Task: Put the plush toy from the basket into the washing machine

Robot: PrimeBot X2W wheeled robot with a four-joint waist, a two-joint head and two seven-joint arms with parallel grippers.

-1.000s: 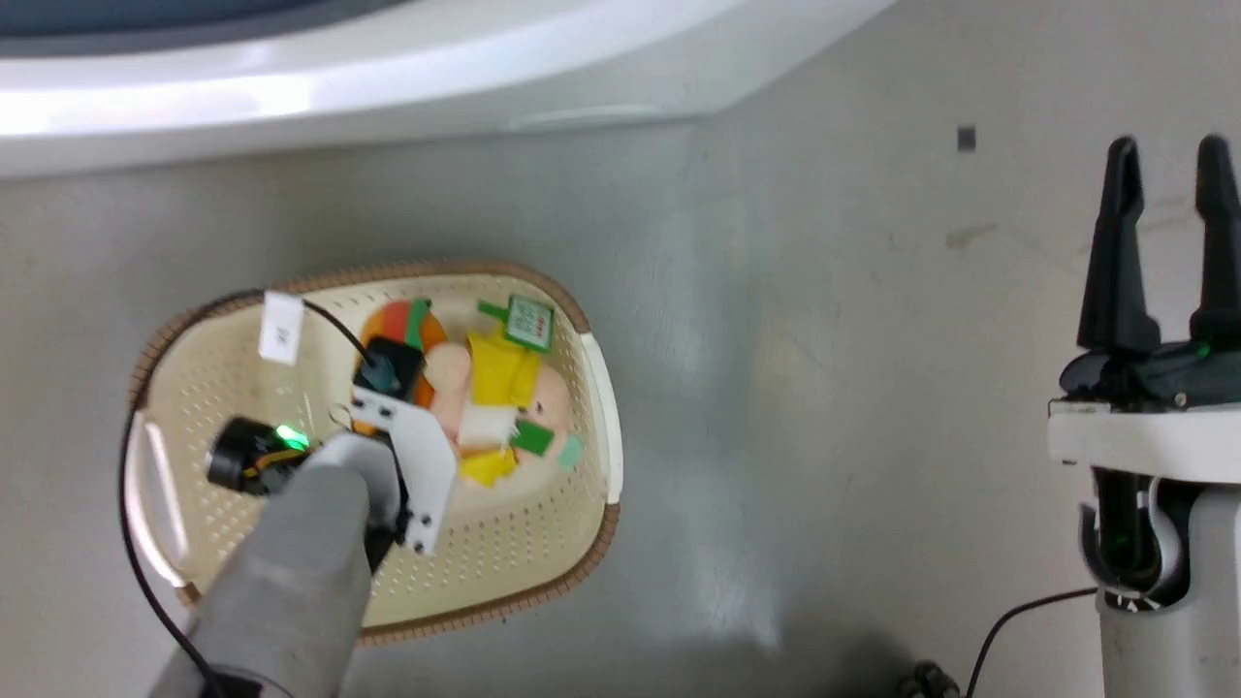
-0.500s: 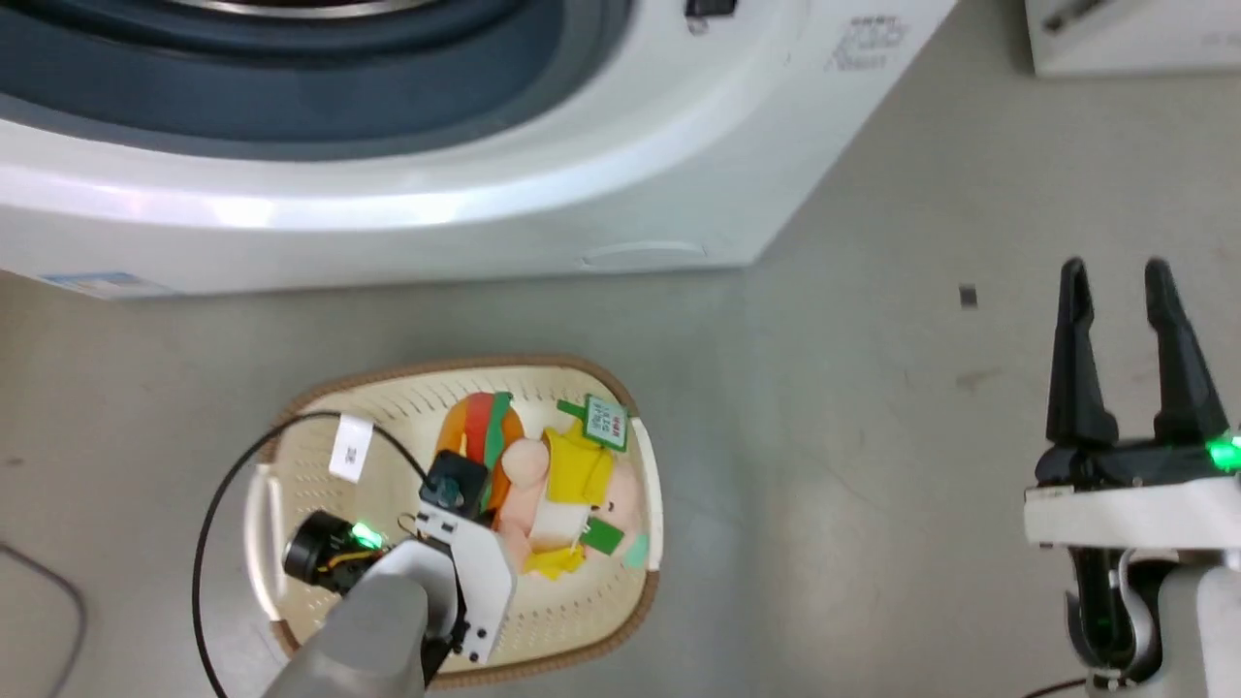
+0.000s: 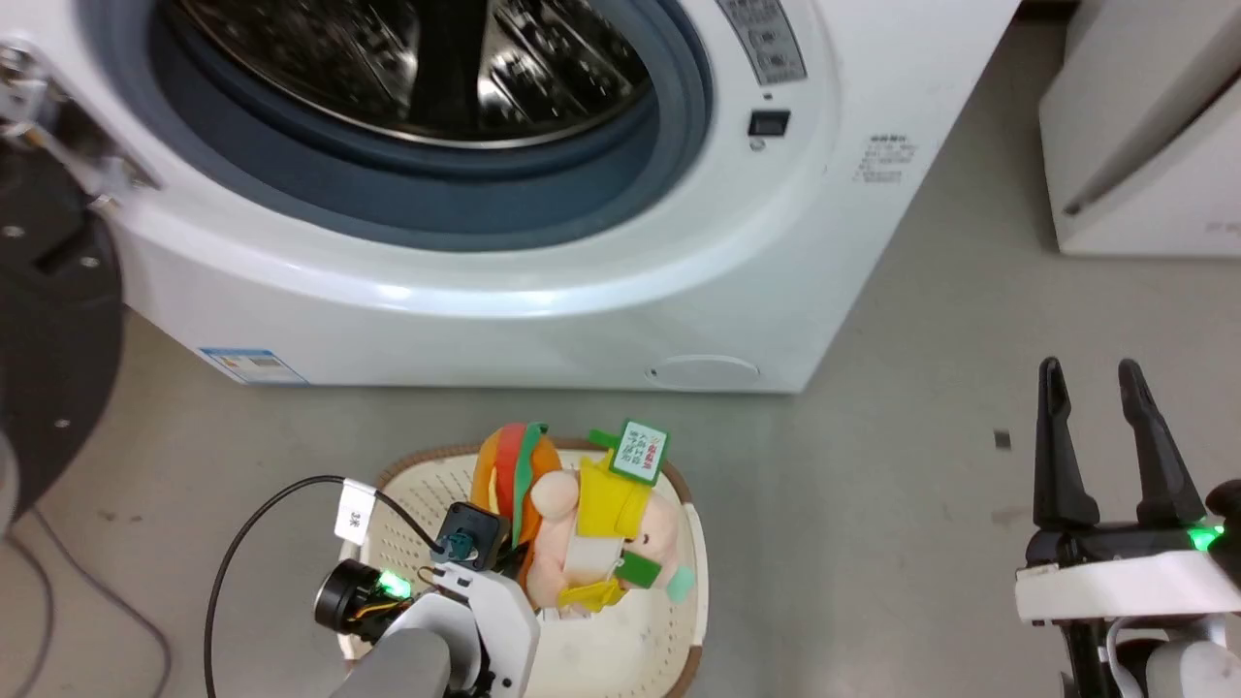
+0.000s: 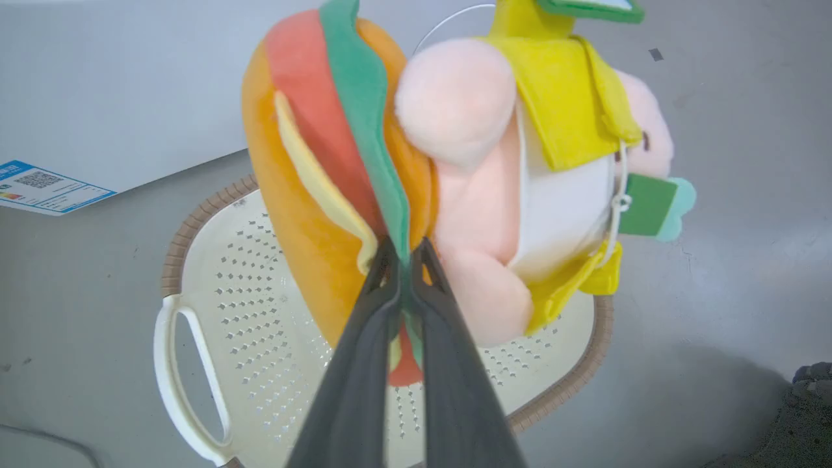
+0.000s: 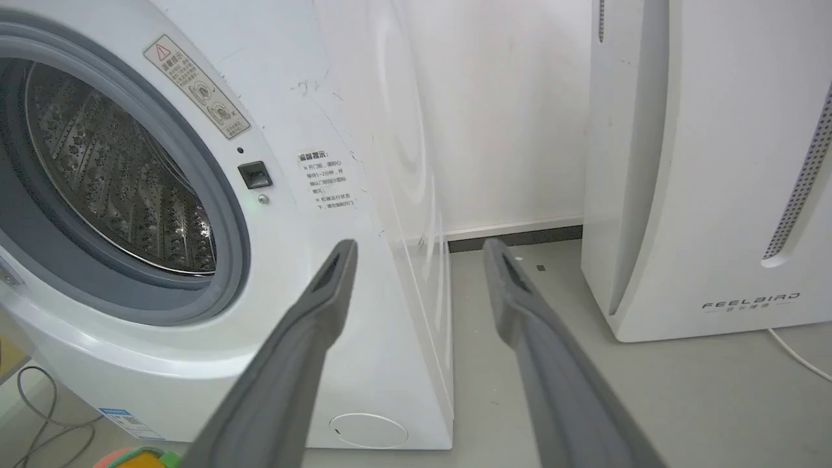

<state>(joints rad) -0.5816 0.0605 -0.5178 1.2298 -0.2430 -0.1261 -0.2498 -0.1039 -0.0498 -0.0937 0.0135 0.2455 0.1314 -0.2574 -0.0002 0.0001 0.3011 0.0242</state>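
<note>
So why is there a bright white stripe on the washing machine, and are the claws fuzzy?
Head view: the stripe is light glaring off the washing machine. Right wrist view: the right claw looks soft, close to the lens. Left wrist view: the plush toy is sharp.

Plain smooth grey floor. Sitting right on it: a big white front-loading washing machine, a cream oval perforated plastic basket with a brown rim just in front of it, and a white FEELBIRD appliance off to the right.
</note>
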